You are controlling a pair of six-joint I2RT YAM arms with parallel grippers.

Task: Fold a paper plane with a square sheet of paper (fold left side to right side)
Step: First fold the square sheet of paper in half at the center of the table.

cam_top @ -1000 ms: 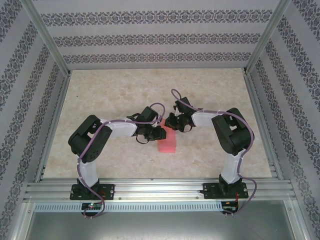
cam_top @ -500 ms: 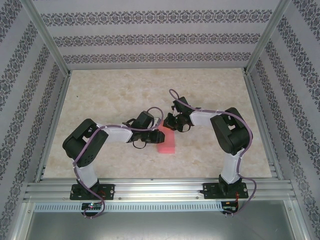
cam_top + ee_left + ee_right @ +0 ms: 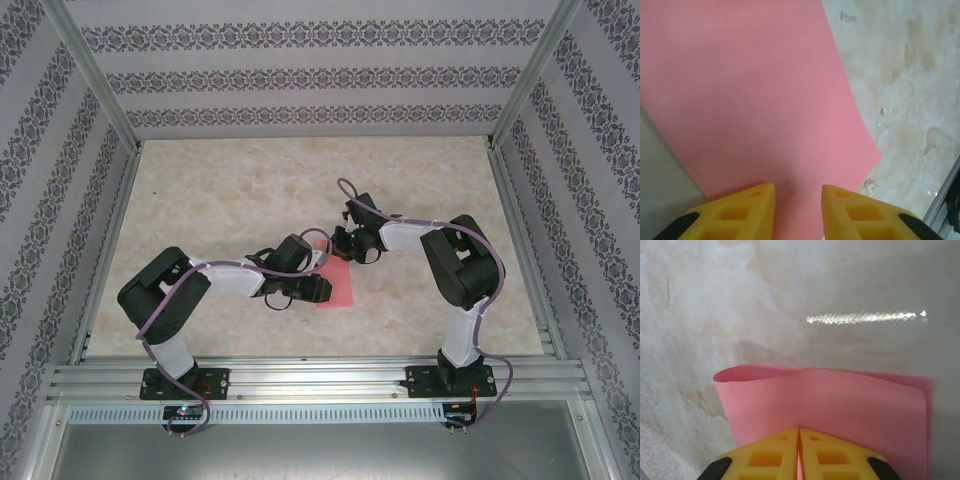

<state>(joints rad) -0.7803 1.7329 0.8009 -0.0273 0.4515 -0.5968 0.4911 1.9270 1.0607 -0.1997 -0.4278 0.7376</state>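
Paper loop beside right tool

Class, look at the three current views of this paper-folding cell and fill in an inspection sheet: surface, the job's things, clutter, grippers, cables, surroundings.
Surface: beige marbled table, with glare streaks in the right wrist view.
Job's things: pink sheet of paper, doubled over, one folded edge bulging in a loose loop.
Clutter: nothing seen.
Grippers: left gripper jaws apart above the paper; right gripper shut, pressing on the paper.
Cables: purple cables run along both arms, off the paper.
Surroundings: patterned walls, aluminium frame rails.
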